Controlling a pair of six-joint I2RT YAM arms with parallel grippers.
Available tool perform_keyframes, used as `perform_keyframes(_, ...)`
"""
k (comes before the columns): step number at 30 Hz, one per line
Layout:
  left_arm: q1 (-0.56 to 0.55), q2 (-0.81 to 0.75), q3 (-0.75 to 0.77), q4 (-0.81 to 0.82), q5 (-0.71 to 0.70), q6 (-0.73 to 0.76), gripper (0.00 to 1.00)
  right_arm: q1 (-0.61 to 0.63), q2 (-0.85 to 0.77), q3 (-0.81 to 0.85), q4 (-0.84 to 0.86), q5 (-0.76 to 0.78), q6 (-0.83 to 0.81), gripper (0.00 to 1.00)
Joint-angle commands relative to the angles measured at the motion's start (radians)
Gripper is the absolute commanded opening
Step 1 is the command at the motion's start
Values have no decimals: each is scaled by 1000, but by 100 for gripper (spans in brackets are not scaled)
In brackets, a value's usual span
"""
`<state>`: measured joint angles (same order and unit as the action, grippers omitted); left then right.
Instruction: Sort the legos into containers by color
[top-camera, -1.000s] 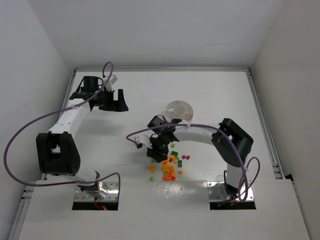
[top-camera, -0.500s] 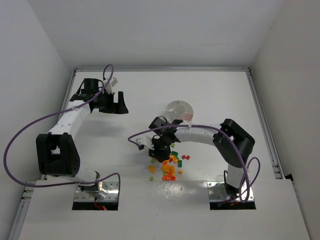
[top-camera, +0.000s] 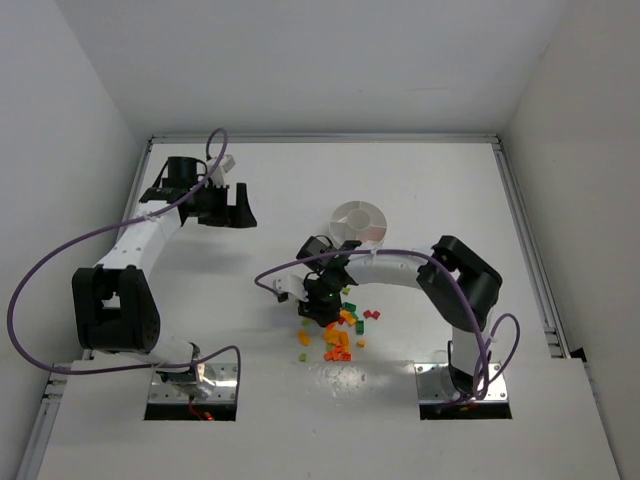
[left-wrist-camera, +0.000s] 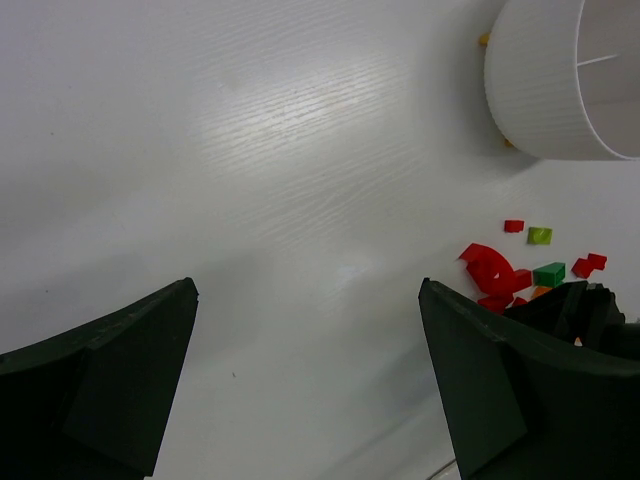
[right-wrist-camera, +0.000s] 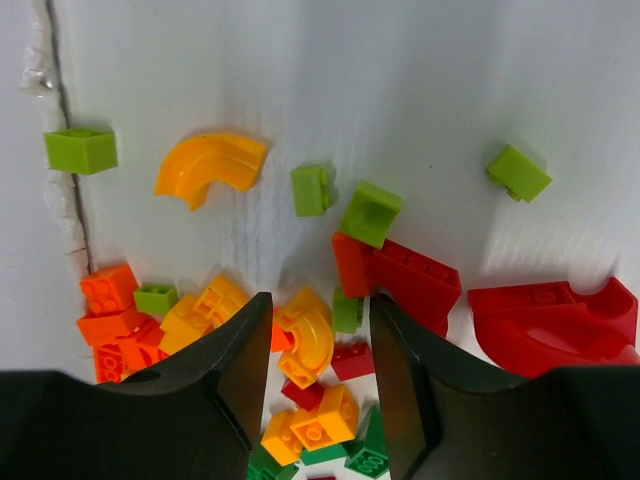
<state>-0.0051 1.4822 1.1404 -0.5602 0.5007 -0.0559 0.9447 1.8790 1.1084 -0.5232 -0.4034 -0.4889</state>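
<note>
My right pincer (right-wrist-camera: 320, 312) hangs half spread astride a curved yellow brick (right-wrist-camera: 308, 345) in the pile (top-camera: 340, 332) toward the near edge of the tabletop (top-camera: 420, 180). Next I should pinch it and carry it to the white dish (top-camera: 358, 221).

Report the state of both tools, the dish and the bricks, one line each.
left tool, open and empty, hanging above the table.
right tool, jaws apart, set around a yellow curved brick in the pile.
legos, loose in a mixed-colour pile on the table, unsorted.
divided dish, upright beyond the pile, contents too small to tell.
</note>
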Motion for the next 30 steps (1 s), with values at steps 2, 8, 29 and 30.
perform_keyframes(2,13,-20,-2,16,13,18,99,-3,29,56,32,11,-10,46)
perform_keyframes(8,22,-20,-11,16,13,27,99,6,60,94,42,11,-10,48)
perform_keyframes(29,62,-20,-31,16,32,45,99,75,22,-65,166,104,-17,37)
perform_keyframes(30,62,-20,-31,16,32,45,99,86,31,-77,186,118,-7,37)
